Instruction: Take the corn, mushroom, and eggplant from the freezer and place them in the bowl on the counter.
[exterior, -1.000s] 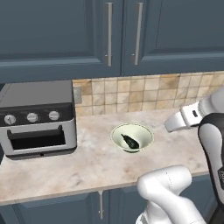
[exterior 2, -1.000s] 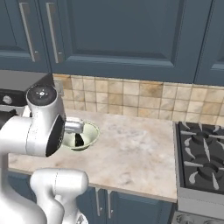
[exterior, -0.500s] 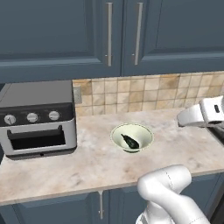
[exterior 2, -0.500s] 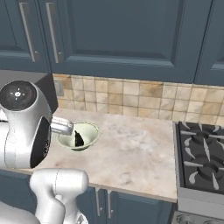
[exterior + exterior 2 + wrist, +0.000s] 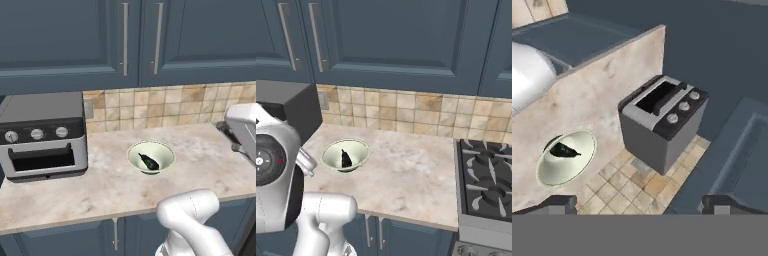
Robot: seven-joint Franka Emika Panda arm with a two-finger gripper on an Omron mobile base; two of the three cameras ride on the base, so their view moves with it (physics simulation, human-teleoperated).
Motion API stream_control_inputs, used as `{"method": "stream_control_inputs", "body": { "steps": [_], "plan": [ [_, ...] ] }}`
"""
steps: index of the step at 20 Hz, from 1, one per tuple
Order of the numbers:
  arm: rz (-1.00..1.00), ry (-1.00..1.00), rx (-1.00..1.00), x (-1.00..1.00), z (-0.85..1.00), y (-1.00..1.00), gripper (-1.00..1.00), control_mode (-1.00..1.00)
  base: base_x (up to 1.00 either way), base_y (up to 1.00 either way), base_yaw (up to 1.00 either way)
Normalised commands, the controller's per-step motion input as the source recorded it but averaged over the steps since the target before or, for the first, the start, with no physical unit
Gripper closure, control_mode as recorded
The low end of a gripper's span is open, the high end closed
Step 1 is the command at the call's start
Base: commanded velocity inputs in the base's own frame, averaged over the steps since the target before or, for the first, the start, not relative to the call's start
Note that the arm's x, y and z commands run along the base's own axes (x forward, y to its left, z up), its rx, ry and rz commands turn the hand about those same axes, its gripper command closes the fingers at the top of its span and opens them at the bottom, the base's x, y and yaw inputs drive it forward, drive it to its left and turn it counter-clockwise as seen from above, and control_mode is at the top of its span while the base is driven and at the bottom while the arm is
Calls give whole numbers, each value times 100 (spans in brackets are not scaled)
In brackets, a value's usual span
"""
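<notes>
Bowl (image 5: pixel 162 152): round, shallow, pale cream-green, upright mid-counter (image 5: pixel 75 192), nearer the backsplash edge. Eggplant (image 5: pixel 148 161): small, slim, blackish-green, lying tilted inside the bowl

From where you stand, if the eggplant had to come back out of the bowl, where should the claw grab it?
Probably across the middle of the eggplant, coming straight down. It lies flat and slim in the bowl, whose walls block a sideways approach.
</notes>
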Motion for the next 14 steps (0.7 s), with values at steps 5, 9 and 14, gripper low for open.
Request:
{"method": "stream_control_inputs", "body": {
  "steps": [5, 9, 14],
  "plan": [
    [-37, -8, 65, 0, 0, 26, -100, -100, 0, 0, 0],
    [-35, 0, 69, 0, 0, 24, -100, -100, 0, 0, 0],
    [-37, 0, 65, 10, -5, 16, -100, -100, 0, 0, 0]
  ]
}}
